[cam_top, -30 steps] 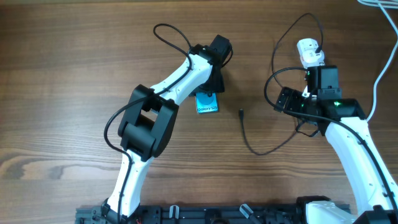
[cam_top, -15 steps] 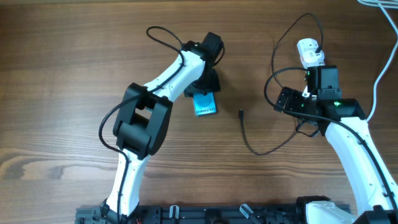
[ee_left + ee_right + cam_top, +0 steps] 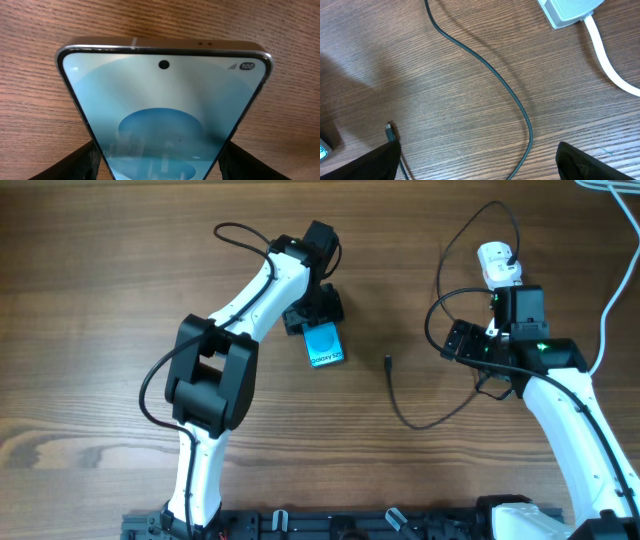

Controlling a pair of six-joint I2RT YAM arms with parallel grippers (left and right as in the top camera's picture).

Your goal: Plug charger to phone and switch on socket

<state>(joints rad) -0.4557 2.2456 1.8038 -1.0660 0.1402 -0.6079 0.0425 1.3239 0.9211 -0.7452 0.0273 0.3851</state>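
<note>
Overhead, the wooden desk [image 3: 100, 260] carries everything, with the left arm [image 3: 255, 295] stretched up and inward and the right arm [image 3: 560, 410] bent over the right side. The left tool [image 3: 314, 318] is clamped across the width of the phone [image 3: 325, 346]; the left wrist view shows its dark fingers [image 3: 70, 162] against both long edges. The right tool [image 3: 477, 152] stands spread wide with nothing between its fingers. The socket [image 3: 498, 265] shows only one white end just above the right arm, the rest hidden beneath it, and its thick white cord [image 3: 612, 62] trails off to the right; its switches cannot be seen. The phone lies screen-up near the middle of the desk, its long axis running roughly toward and away from the robot with a slight tilt, the free end nearer the robot. The charger [image 3: 526, 117] loops in thin black curves between phone and socket. Its plug tip [image 3: 388, 362] rests loose on the desk near the phone's right side, apart from it, and just beside one finger in the right wrist view, so the empty right arm looks the nearer one to fetch it. The front camera hole sits at the phone's far end, by the left tool, so the port is probably at the free end, clear of the left tool.
</note>
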